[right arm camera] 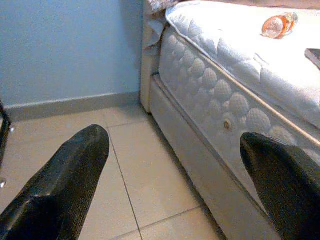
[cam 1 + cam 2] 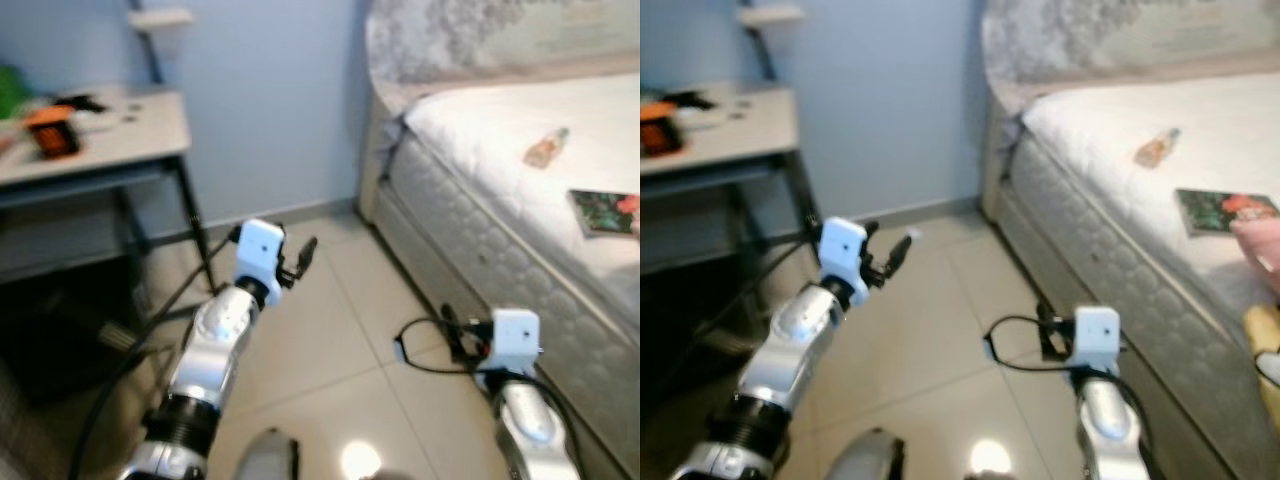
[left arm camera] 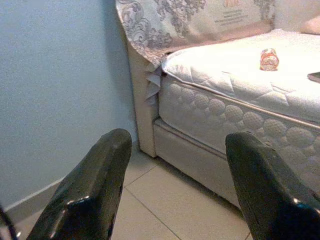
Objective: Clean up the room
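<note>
A small orange bottle (image 2: 546,148) lies on its side on the white bed (image 2: 480,250), far from the edge. A dark book (image 2: 603,210) with a colourful cover lies flat nearer the bed's side. My left gripper (image 2: 300,258) is raised over the tiled floor, open, pointing toward the bed corner, with nothing between its fingers (image 3: 95,190). My right gripper (image 2: 455,335) hovers low beside the mattress side, open and empty, its fingers (image 1: 65,185) spread wide. From both wrists the bottle (image 1: 278,25) sits well beyond the fingertips.
A desk (image 2: 110,140) with black legs stands at the left against the blue wall, carrying an orange object (image 2: 52,132) and clutter. Something pink (image 2: 1260,245) and something yellowish (image 2: 1262,330) rest at the bed's right edge. Tiled floor lies between desk and bed.
</note>
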Controlling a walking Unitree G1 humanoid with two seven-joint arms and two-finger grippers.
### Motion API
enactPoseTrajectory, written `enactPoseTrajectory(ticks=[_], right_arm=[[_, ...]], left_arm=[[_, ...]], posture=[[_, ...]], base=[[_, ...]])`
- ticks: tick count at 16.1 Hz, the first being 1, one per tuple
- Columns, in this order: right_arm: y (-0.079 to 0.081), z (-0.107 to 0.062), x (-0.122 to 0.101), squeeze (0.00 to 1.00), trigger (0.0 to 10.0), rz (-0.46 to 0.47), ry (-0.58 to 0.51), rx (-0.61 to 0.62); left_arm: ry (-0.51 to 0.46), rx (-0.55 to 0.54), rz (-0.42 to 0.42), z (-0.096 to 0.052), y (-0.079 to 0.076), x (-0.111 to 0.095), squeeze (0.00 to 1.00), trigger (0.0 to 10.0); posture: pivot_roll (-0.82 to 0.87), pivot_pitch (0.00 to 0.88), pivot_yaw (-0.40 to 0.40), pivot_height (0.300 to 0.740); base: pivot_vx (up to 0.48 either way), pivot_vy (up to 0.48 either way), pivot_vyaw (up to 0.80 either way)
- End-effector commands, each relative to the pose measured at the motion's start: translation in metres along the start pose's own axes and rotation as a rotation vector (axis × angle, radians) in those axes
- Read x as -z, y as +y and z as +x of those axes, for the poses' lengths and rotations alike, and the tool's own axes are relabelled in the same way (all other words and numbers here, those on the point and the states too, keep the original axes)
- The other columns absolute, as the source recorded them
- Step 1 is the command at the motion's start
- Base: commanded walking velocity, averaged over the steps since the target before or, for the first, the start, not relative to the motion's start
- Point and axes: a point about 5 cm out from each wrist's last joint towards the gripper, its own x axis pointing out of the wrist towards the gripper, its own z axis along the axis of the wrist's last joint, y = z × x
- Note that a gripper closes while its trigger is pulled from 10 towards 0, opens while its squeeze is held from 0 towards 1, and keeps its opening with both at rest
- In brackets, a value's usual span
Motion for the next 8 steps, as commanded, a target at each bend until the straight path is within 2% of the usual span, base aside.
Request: enactPoseTrajectory(ticks=[1,2,5,8], right_arm=[[0.005,0.0,-0.005,0.0,10.0,-0.023,-0.045,-0.019],[0.012,0.0,-0.006,0.0,10.0,-0.035,-0.04,-0.06],[0.003,0.008,-0.028,0.0,10.0,0.031,-0.108,-0.004],[0.004,0.01,-0.025,0.0,10.0,0.02,-0.088,-0.029]], left_arm=[[-0.008,0.001,0.013,0.003,0.003,-0.003,0.0,10.0],[0.032,-0.01,0.041,0.004,0.005,0.002,0.0,10.0],[0.078,-0.055,-0.046,-0.004,0.009,0.018,0.0,10.0],[0.064,-0.062,-0.019,-0.001,0.004,0.016,0.0,10.0]], posture=[[-0.02,0.0,-0.013,0.669],[-0.02,0.0,-0.014,0.669],[-0.04,0.0,-0.025,0.704],[-0.03,0.0,-0.044,0.739]], base=[[0.48,0.0,0.0],[0.0,0.0,0.0],[0.0,0.0,0.0],[0.0,0.0,0.0]])
